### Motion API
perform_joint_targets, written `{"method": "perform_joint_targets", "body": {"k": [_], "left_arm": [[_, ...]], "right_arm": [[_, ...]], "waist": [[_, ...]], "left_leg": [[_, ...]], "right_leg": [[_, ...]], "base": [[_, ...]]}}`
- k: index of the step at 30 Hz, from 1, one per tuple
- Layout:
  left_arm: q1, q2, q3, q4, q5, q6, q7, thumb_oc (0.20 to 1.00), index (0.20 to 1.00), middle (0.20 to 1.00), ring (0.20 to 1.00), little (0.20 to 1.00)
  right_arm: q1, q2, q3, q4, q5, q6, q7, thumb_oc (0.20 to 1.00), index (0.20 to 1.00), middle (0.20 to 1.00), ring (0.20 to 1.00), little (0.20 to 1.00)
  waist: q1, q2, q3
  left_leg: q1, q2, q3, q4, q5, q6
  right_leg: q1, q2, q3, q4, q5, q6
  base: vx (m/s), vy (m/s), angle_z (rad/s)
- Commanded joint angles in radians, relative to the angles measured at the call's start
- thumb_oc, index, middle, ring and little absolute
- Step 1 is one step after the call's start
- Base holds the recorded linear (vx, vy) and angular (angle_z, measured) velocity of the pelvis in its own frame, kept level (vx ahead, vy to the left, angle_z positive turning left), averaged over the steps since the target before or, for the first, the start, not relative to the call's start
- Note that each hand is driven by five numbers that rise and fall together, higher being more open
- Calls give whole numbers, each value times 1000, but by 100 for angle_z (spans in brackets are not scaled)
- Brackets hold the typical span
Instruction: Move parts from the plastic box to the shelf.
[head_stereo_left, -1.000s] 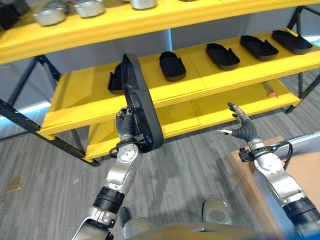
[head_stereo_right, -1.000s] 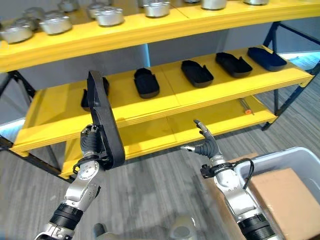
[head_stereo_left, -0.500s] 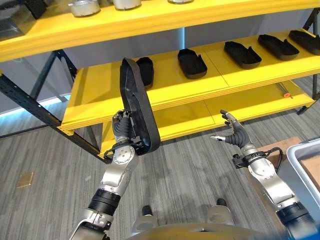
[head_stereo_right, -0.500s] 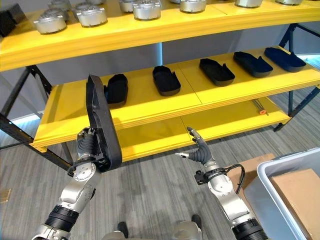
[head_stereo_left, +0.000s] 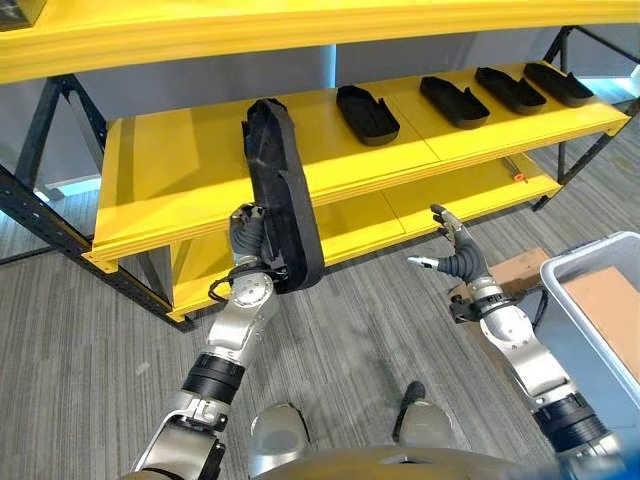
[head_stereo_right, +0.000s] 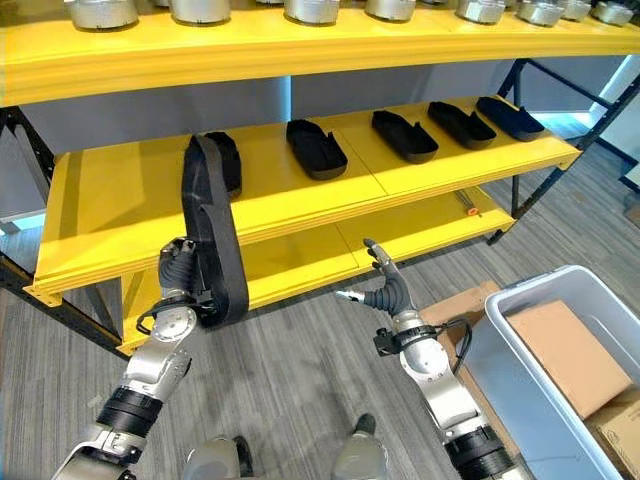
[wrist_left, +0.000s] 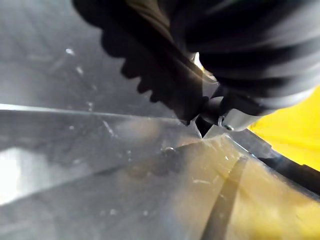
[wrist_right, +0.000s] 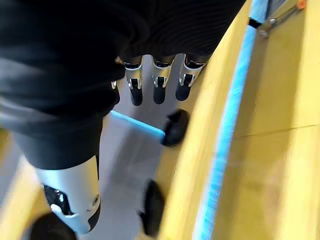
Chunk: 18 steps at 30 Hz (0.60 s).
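Nearer the shelf (head_stereo_left: 210, 190): held part (head_stereo_left: 280, 200).

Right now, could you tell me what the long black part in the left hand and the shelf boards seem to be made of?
Black part: probably moulded plastic or rubber; shiny in places, with glints. The left hand grips it.
Shelf boards: look like yellow-painted board, smooth with visible seams; the core cannot be told.

Left hand (head_stereo_right: 178, 290) fingers mostly hidden behind the long black part (head_stereo_right: 212, 240). Plastic box (head_stereo_right: 500, 350) cut off at the frame edge (contents partly visible). Left wrist view blurred.
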Motion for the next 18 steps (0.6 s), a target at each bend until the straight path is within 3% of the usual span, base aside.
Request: {"method": "perform_joint_targets", "body": {"k": [1, 2, 3, 4, 6, 10, 14, 18], "left_arm": [[-32, -13, 2, -120, 28, -60, 32, 200, 200, 200, 200, 200], [-27, -16, 3, -124, 33, -59, 36, 200, 200, 200, 200, 200], [-10, -21, 2, -140, 42, -53, 28, 200, 200, 200, 200, 200], [-8, -25, -10, -137, 41, -52, 3, 200, 200, 200, 200, 200], [-15, -35, -31, -121, 41, -55, -5, 200, 200, 200, 200, 200], [-16, -40, -43, -123, 42, -71, 21, 200, 200, 200, 200, 200], [-16, -34, -43, -125, 30, -77, 34, 200, 200, 200, 200, 200], [-3, -32, -37, -136, 29, -76, 19, 200, 200, 200, 200, 200]], "right_arm": [[-20, -67, -20, -28, -23, -40, 26, 1000, 1000, 1000, 1000, 1000], [-11, -67, -24, -27, -30, -40, 34, 1000, 1000, 1000, 1000, 1000], [12, -59, -26, -19, -39, -47, 31, 1000, 1000, 1000, 1000, 1000], [40, -65, -32, -15, -37, -54, 11, 1000, 1000, 1000, 1000, 1000], [60, -73, -43, -12, -38, -60, 4, 1000, 1000, 1000, 1000, 1000], [40, -86, -37, -4, -71, -84, 12, 1000, 1000, 1000, 1000, 1000], [25, -103, -32, -16, -91, -84, 14, 1000, 1000, 1000, 1000, 1000], [6, -123, -24, -17, -138, -100, 2, 1000, 1000, 1000, 1000, 1000]], "waist": [[-54, 19, -21], [-61, 12, -22], [-73, 0, -21], [-99, -6, -29], [-121, -13, -48], [-122, -8, -73], [-125, -1, -87], [-120, 3, -110]], "left_leg": [[174, -91, -18, -234, 61, 36], [187, -107, -26, -244, 55, 40], [207, -137, -59, -251, 33, 52], [211, -154, -120, -257, 24, 66], [204, -168, -175, -257, 29, 70], [199, -141, -192, -274, 46, 48], [202, -113, -183, -303, 71, 34], [190, -47, -130, -290, 86, 4]], "right_leg": [[0, 141, 74, -102, -1, 19], [-10, 148, 76, -140, 29, 29], [-49, 161, 114, -218, 105, 50], [-65, 202, 228, -240, 105, 49], [-84, 230, 324, -231, 104, 37], [-69, 285, 335, -198, 48, -5], [-39, 315, 347, -192, 3, -36], [4, 336, 308, -164, -73, -79]], "base": [[280, -3, 16], [386, -106, 41], [572, -185, 61], [588, -219, 71], [408, -189, 122], [217, -160, 118], [161, -118, -1], [231, -222, 20]]}}
